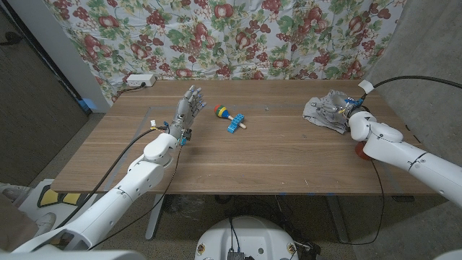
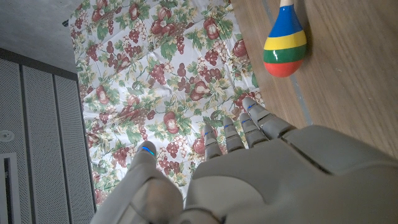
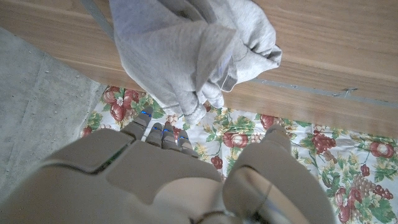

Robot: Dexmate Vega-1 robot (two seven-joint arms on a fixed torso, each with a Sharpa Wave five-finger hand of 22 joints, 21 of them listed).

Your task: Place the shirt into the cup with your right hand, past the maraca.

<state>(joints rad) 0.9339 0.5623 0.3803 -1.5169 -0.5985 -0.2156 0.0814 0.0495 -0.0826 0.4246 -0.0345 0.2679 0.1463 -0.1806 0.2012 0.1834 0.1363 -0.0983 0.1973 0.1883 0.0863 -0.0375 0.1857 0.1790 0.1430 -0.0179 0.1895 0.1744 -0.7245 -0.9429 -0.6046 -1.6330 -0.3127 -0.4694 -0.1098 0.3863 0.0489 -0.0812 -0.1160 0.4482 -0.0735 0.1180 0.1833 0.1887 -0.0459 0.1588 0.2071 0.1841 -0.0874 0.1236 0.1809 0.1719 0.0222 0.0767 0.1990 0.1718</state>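
Grey crumpled shirt (image 1: 326,113), soft and folded in a heap on the wooden table (image 1: 274,155), lying just beyond the right hand (image 1: 349,115); fingers (image 3: 144,122) apart, tips at the cloth, grip unclear. Striped glossy maraca (image 1: 221,112) near the open, upright left hand (image 1: 186,115).

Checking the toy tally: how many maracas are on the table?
1. The striped maraca lies near the table's middle, beside a blue toy block, just right of the left hand. The grey shirt could hide something small.
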